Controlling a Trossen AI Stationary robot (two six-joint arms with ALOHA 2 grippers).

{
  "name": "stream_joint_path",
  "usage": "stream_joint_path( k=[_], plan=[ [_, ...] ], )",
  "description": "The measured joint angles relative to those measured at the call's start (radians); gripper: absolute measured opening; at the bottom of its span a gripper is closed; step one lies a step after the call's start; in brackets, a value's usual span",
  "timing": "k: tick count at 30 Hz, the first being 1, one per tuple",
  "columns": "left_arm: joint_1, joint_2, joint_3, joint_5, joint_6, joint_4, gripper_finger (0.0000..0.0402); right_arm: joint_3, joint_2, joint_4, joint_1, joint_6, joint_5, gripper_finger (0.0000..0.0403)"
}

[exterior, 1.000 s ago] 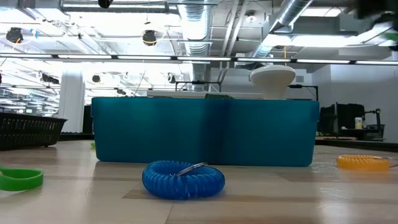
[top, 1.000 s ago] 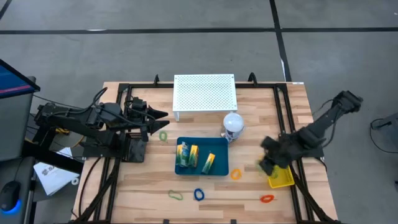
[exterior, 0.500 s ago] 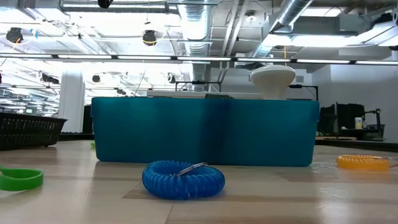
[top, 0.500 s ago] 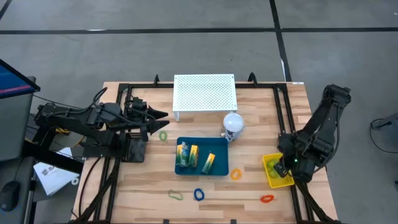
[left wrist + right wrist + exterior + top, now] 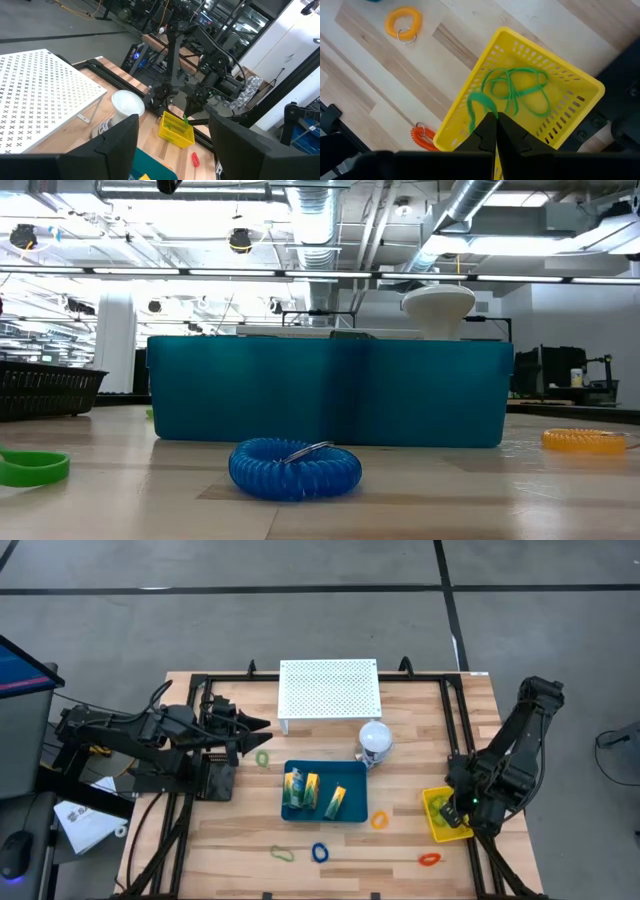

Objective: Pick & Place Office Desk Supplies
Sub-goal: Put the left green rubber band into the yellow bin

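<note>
Hovering directly above the yellow basket (image 5: 520, 100), with right gripper (image 5: 495, 122) pressed together on a thin green loop (image 5: 512, 90) that dangles into the basket. Judged step: release. Recommended: keep centred over the basket, part the jaws fully, lift straight up to avoid snagging the loop on the fingers. Remaining near the basket: orange coil (image 5: 379, 820) and red coil (image 5: 429, 860). Waiting far from the basket: left gripper (image 5: 255, 726), jaws spread, nothing held.

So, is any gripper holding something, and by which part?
The right gripper, shut, pinches one end of the thin green loop above the yellow mesh basket. The left gripper is open, holding nothing.
</note>
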Motion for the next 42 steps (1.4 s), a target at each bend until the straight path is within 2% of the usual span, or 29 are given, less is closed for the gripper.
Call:
stream_joint_path(
  k=[7, 17, 29, 42],
  plan=[
    [0.0, 0.0, 0.0, 0.0, -0.003, 0.0, 0.0236, 0.0, 0.0, 0.0, 0.0, 0.004, 0.0, 0.0013],
    [0.0, 0.0, 0.0, 0.002, -0.021, 0.0, 0.0236, 0.0, 0.0, -0.029, 0.0, 0.017, -0.034, 0.0093],
    [0.0, 0.0, 0.0, 0.002, -0.02, 0.0, 0.0236, 0.0, 0.0, -0.03, 0.0, 0.026, -0.073, 0.0163],
    [0.0, 0.0, 0.0, 0.005, -0.02, 0.0, 0.0236, 0.0, 0.0, -0.022, 0.0, 0.034, -0.093, 0.0177]
  ],
)
